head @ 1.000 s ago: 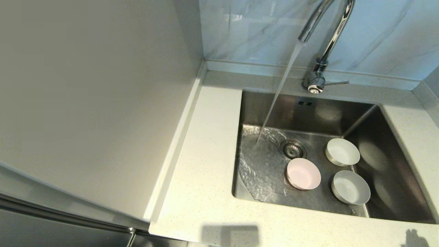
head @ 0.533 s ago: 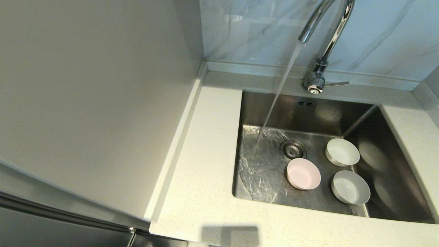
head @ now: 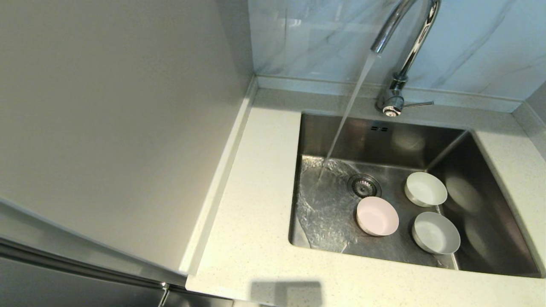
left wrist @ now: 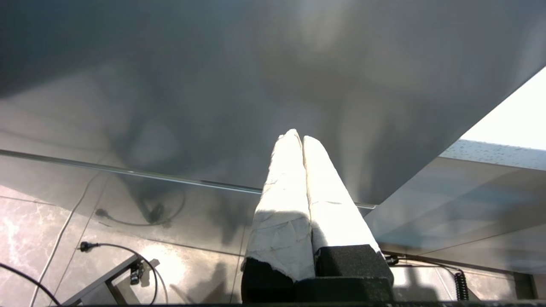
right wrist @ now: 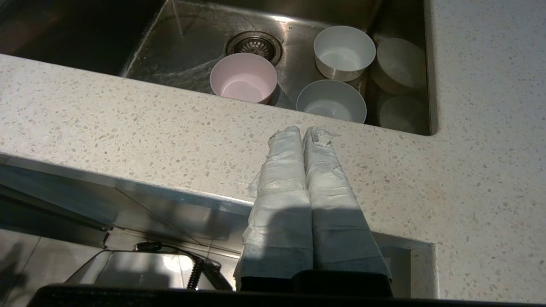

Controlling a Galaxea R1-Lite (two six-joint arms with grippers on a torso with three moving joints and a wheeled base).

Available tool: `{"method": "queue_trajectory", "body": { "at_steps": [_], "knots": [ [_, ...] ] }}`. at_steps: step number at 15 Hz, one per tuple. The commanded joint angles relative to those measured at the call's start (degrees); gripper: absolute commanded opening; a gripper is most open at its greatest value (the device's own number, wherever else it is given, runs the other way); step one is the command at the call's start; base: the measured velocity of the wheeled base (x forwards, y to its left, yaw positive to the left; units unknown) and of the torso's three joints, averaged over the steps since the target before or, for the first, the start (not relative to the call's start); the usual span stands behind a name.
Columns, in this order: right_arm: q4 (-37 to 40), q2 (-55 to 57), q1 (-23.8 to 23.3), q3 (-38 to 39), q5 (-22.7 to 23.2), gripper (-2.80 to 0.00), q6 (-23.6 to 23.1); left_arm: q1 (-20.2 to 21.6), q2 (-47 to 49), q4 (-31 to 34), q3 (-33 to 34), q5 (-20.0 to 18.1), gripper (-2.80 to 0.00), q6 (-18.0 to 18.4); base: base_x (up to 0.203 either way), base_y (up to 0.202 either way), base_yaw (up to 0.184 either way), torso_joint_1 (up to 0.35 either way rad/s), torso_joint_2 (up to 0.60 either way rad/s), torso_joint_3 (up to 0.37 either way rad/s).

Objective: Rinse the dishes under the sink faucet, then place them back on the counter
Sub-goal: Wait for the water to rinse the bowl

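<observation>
Bowls: all three sit upright on the floor of the sink (head: pixel 307 140), in its right half. The pink bowl (head: pixel 377 215) is just near of the drain (head: pixel 364 185); the white bowl (head: pixel 425 189) lies far right, the grey-white bowl (head: pixel 436 233) near right, each apart from the others.
Water: a stream (head: pixel 347 111) falls from the faucet (head: pixel 401 51) onto the far-left floor of the sink, left of the drain, and misses every bowl.
Surroundings: a tall grey panel (head: pixel 119 128) rises at the left edge of the counter (head: pixel 251 204); marble-look tile (head: pixel 469 42) backs the faucet.
Hidden: the top of the faucet is cut off in the head view, and neither arm shows there.
Right gripper (right wrist: pixel 303 130): fingers pressed together, holding nothing, over the near strip of the counter, short of the sink rim.
Left gripper (left wrist: pixel 297 135): fingers pressed together, holding nothing, low before a grey cabinet front (left wrist: pixel 213 85), with floor cables (left wrist: pixel 106 247) beneath.
Open room: bare counter lies left, near and right of the sink.
</observation>
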Motion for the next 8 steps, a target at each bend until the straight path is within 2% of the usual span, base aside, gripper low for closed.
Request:
{"method": "queue_trajectory", "body": {
  "at_steps": [1, 8],
  "knots": [
    [0.10, 0.00, -0.02, 0.02, 0.00, -2.80, 0.00, 0.01, -0.18, 0.01, 0.00, 0.02, -2.80, 0.02, 0.000, 0.000, 0.000, 0.000, 0.00, 0.000],
    [0.10, 0.00, -0.02, 0.02, 0.00, -2.80, 0.00, 0.01, -0.18, 0.01, 0.00, 0.02, -2.80, -0.06, 0.000, 0.000, 0.000, 0.000, 0.00, 0.000]
  ]
}}
